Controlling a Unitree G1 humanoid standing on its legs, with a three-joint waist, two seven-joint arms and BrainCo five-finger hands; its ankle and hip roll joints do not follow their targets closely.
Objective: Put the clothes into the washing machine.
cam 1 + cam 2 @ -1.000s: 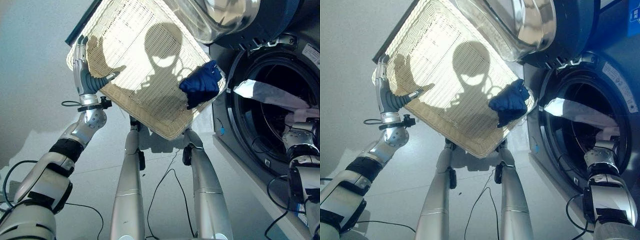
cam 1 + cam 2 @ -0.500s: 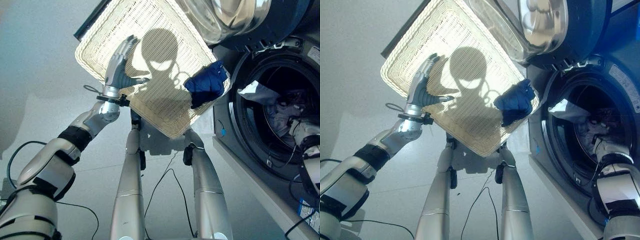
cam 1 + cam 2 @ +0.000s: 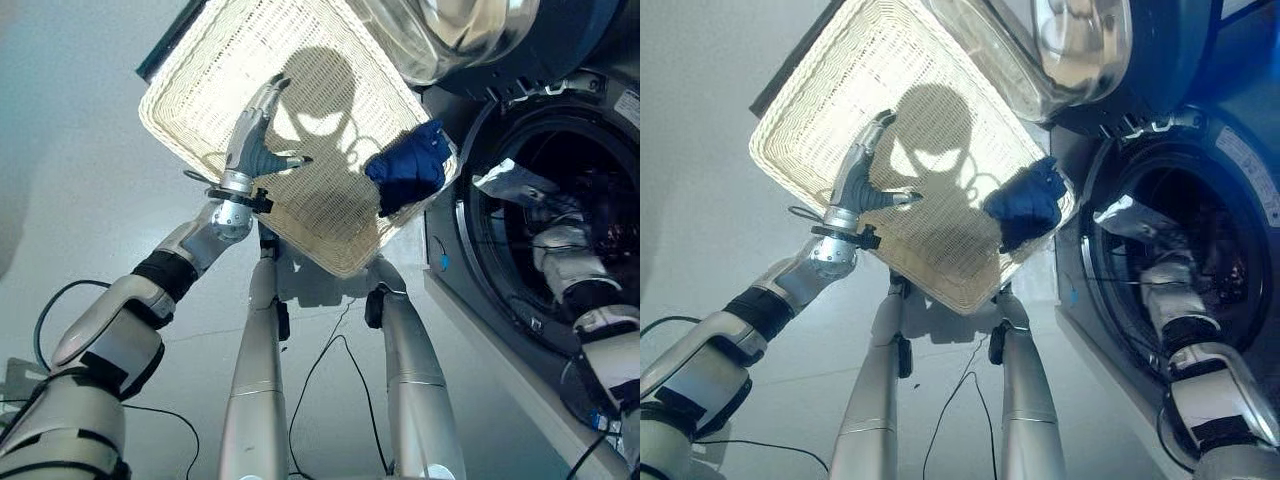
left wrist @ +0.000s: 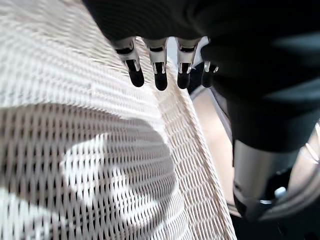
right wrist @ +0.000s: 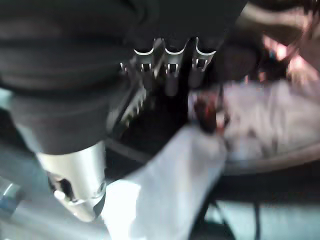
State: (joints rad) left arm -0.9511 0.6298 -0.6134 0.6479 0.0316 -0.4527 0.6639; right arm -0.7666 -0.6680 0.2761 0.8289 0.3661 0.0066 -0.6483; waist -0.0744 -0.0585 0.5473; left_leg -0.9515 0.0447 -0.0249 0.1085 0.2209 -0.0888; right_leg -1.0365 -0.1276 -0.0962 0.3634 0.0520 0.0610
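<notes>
The washing machine (image 3: 560, 200) fills my right side, its door (image 3: 1080, 50) swung open above the drum mouth. Next in size is the wicker basket (image 3: 200, 80), sitting just left of the machine and nearly bare inside: one dark blue garment (image 3: 408, 170) lies bunched against the basket's corner nearest the drum. Inside the drum I can see a white garment (image 3: 510, 180) draped at the near lip, with more pale cloth behind it.

What has changed over the last second: my left robot hand (image 3: 255, 140) was open at the basket's outer rim and now hovers over the weave inside, fingers straight and spread, thumb out, holding nothing. My right robot hand (image 5: 170, 70) has gone deeper into the drum; a second ago the white cloth stretched out across the opening, and now it sits slumped further in. In the right wrist view the fingers reach toward the pale cloth, and they are spread, not pinching fabric.

I read this as one load nearly delivered, with the blue piece the last thing left to move. The left hand is well apart from it, so my right hand coming out of the drum to take it seems the next need.
</notes>
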